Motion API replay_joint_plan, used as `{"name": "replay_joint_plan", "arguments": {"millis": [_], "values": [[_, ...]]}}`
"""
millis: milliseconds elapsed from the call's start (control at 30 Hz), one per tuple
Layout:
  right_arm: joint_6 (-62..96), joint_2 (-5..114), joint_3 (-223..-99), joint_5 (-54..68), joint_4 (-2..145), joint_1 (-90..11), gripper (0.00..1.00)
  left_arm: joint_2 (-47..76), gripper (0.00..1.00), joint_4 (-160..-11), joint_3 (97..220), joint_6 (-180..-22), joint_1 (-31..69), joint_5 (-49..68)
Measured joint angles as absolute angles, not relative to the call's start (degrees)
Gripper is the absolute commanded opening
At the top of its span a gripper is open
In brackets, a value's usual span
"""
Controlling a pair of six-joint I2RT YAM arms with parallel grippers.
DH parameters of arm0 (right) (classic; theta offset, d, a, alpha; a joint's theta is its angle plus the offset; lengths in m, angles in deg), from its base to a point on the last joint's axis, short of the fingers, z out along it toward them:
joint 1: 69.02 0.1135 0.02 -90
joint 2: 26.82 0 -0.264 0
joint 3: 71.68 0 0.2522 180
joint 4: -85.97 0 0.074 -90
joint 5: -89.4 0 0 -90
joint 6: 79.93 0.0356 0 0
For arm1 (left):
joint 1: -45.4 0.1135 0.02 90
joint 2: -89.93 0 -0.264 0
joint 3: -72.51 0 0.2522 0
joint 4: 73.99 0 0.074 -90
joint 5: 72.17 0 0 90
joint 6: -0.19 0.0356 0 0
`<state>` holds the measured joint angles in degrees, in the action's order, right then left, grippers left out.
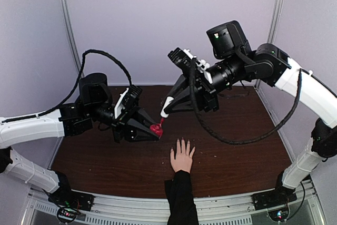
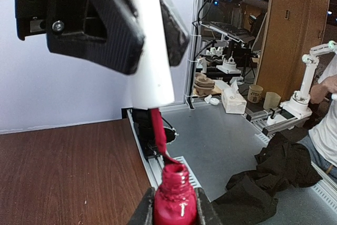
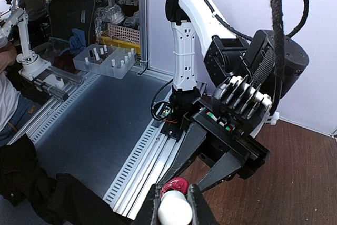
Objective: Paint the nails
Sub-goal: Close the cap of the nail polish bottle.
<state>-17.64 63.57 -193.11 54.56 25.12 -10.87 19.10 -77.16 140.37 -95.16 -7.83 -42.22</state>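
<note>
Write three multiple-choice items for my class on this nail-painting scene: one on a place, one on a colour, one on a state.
1. Where is the hand?
A. flat on the table, near side
B. by the far wall
C. off the table

2. What colour is the bottle?
A. blue
B. red
C. clear

3. How is the bottle?
A. capped
B. tipped over
C. open, upright in the left tool

Key:
1 A, the palm lies on the wood by the near edge.
2 B, the bottle and the brush are both red.
3 C, the right tool holds the cap above the bottle's neck.
</note>
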Motion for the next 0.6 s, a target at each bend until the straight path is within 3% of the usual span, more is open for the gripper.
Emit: {"name": "replay_joint_plan", "arguments": {"millis": [600], "values": [[-18.2, 62.0, -193.1, 52.1, 25.0, -10.9, 0.00, 19.1, 0.00, -78.9, 140.4, -93.1, -7.9, -40.1]]}}
